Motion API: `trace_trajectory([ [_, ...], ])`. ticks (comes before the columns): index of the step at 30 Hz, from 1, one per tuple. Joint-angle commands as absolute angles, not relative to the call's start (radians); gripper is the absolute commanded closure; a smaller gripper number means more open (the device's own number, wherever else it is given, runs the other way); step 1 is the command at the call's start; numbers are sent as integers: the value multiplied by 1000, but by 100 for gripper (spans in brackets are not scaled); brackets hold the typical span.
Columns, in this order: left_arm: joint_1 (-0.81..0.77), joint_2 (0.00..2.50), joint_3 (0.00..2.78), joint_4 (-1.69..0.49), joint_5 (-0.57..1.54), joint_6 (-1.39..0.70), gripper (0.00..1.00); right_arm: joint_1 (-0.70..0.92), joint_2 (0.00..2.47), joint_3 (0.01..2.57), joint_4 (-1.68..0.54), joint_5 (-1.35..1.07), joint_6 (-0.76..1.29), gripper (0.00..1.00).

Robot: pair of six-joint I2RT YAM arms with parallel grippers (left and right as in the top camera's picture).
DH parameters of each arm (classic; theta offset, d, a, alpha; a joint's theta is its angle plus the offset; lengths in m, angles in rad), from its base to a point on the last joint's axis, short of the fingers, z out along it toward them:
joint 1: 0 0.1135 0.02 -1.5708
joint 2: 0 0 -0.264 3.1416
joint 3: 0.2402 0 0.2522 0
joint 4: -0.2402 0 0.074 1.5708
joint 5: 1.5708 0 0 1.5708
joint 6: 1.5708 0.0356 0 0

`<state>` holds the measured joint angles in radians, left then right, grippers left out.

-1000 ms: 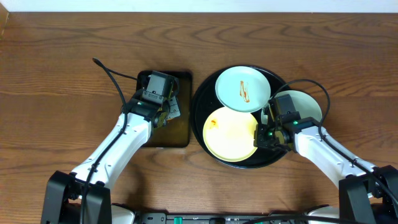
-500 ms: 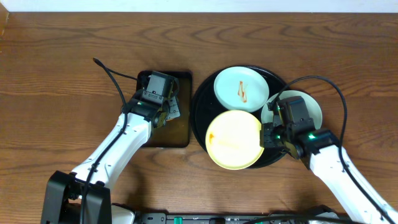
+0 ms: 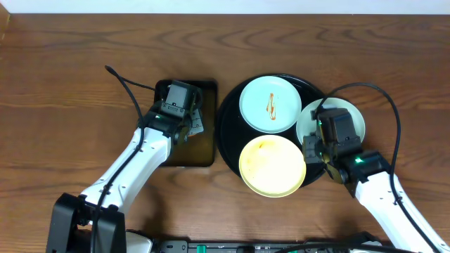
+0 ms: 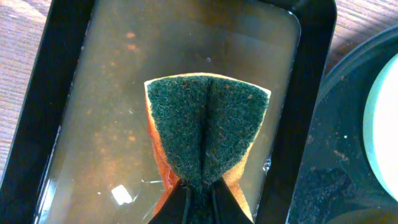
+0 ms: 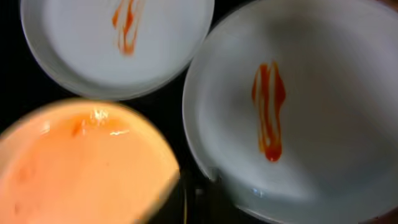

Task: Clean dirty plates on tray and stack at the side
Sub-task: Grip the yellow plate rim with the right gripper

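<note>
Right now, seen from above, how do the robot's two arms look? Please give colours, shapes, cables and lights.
Both the left arm and the right arm have smooth white tubular links with black joints, black bases and boxy black wrist heads. A thin black cable runs along the left arm. A second black cable arcs over the right one. A small green light glows near the right arm's wrist.

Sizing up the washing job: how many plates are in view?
3. A mint plate at the tray's back, a yellow plate at its front, and a second mint plate at its right edge, partly under the right arm. None looks hidden.
</note>
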<state>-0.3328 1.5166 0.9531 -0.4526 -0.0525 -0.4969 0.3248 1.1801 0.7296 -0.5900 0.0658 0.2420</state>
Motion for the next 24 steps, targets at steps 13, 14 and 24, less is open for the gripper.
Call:
trace_trajectory([
  [13,-331,1511,960,-456,-72,-490,92,334,1339,656,-720,-187,416,73],
  [14,-331,1511,960,-456,-72,-490,92,334,1359,656,-709,-181,415,73],
  [24,-331,1511,960,-459,-72,-490,92,334,1422,656,-654,-132,513,90],
])
